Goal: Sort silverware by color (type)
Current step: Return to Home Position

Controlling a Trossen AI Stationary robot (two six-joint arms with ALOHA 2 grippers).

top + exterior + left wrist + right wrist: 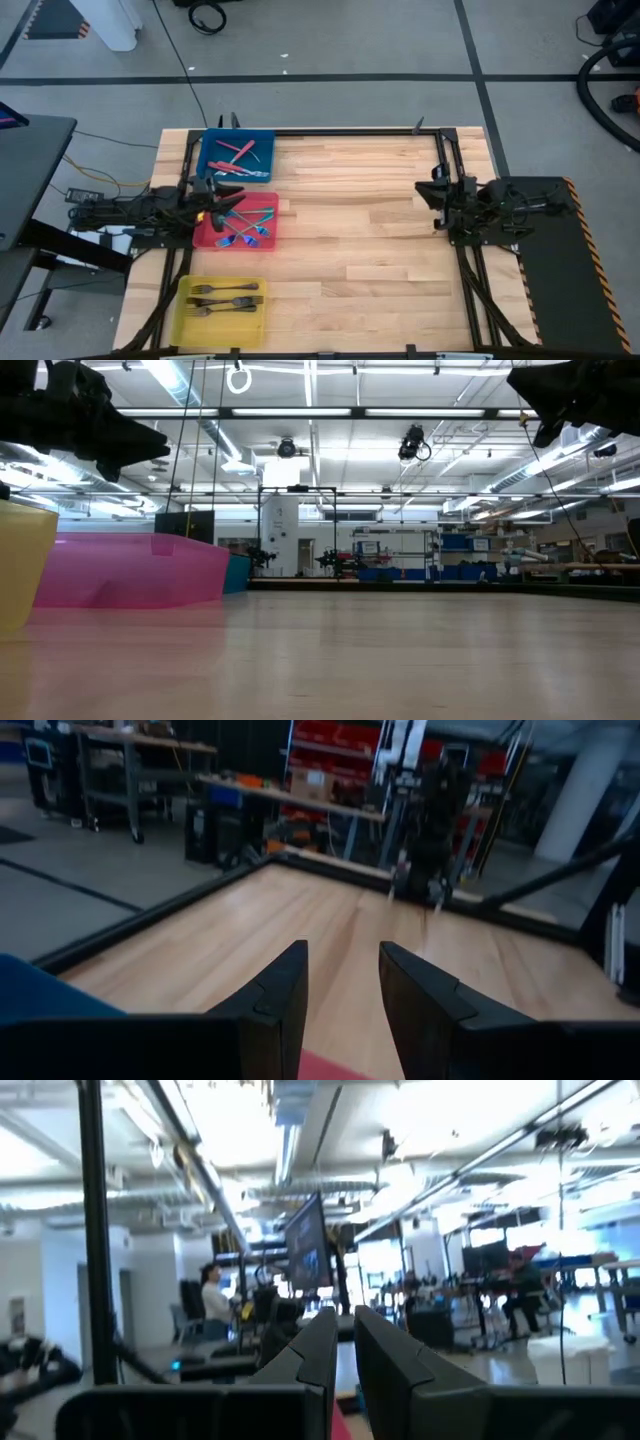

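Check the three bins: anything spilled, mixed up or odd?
Nothing stands out: red-handled forks lie in the blue plastic bin, light blue forks in the red plastic bin, dark metal forks in the yellow plastic bin; none spilled.

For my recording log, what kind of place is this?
Probably a large robotics lab or workshop: long ceiling strip lights, racked red storage bins, and a dark left arm and right arm at a light wooden table.
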